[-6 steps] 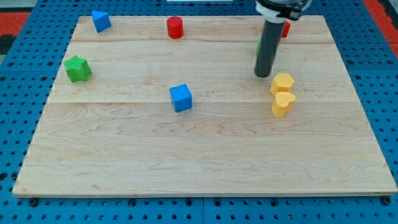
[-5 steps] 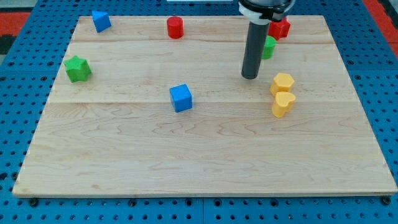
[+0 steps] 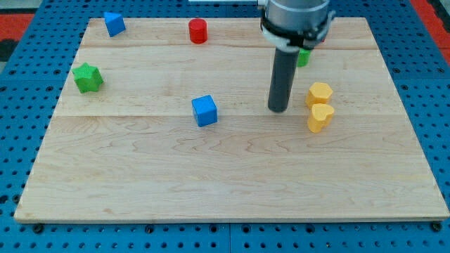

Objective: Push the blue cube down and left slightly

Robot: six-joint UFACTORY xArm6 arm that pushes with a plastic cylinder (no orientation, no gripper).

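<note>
The blue cube [image 3: 204,110] sits near the middle of the wooden board [image 3: 140,183], a little to the view's left. My tip [image 3: 278,109] rests on the board well to the view's right of the cube, at about the same height in the view, and apart from it. Just right of my tip are two yellow blocks, a hexagonal one [image 3: 319,93] and a heart-shaped one [image 3: 320,117].
A second blue block [image 3: 114,23] lies at the top left, a red cylinder [image 3: 198,31] at the top middle, a green star [image 3: 88,77] at the left. A green block [image 3: 303,56] shows partly behind the rod near the top right.
My tip has moved to the view's left and down, from behind the yellow blocks to beside them. No block has moved. The rod now hides the red block at the top right.
</note>
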